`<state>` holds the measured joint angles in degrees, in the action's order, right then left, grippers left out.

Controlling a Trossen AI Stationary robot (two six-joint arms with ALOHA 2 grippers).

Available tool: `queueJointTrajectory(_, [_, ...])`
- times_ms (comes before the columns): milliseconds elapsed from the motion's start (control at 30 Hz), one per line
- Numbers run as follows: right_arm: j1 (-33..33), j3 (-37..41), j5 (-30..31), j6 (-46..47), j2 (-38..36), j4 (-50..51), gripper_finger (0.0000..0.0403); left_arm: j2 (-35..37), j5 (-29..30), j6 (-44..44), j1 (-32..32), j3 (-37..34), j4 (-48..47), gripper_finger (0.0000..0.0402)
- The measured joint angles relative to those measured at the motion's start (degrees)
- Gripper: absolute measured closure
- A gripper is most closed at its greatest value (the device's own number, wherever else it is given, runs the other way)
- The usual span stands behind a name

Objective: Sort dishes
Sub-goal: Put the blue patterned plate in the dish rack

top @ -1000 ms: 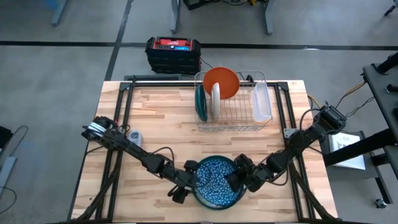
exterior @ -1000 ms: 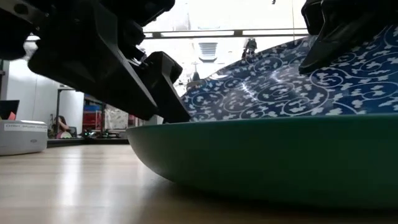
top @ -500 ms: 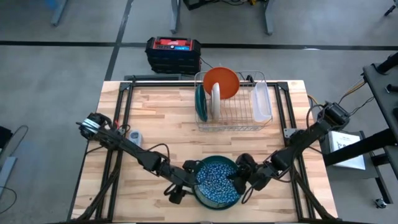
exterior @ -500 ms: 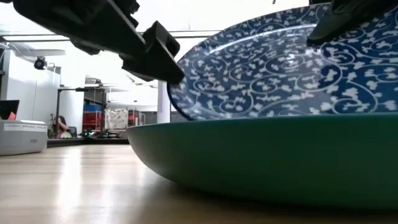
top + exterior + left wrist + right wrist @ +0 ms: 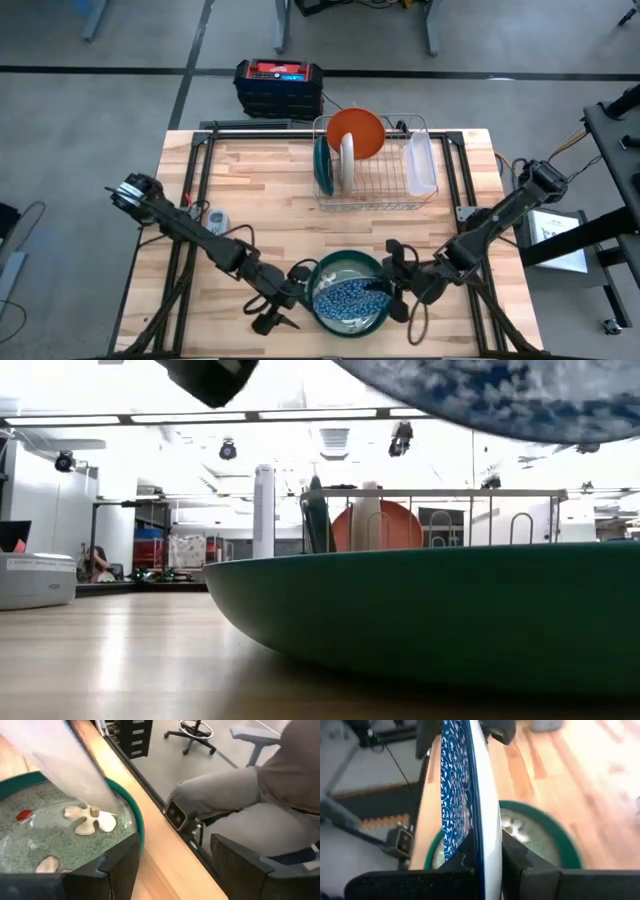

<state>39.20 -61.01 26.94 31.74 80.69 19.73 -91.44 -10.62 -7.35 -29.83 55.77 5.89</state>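
Rack (image 5: pixel 375 175) at table's far edge holds orange dish (image 5: pixel 356 131), green and white plates. Near edge: right gripper (image 5: pixel 481 851) clamped on blue patterned plate (image 5: pixel 461 795), lifted edge-on over green floral bowl (image 5: pixel 350 292). Left gripper (image 5: pixel 272 312) part open, holding nothing, beside bowl. Two dishes left.

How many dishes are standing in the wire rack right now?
3. In the wire rack, a dark green plate stands at the left end, a white plate beside it, and an orange dish leans behind them. Others could be hidden behind these.

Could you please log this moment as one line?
right gripper: shut on blue plate, lifted on edge | left gripper: open | green bowl: on table
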Motion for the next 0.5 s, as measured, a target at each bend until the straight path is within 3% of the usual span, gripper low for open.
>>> queueJointTrajectory(267, [-0.69, -17.61, 8.42, -18.88, -0.11, 25.77, 0.0381, 8.03, -0.41, 3.96, -0.42, 0.00, -10.50, 0.0171])
queueJointTrajectory(500, [-1.44, -28.67, 12.31, -56.27, -0.26, 36.21, 0.0381, 13.87, 0.13, 7.96, -0.41, 0.02, -13.61, 0.0171])
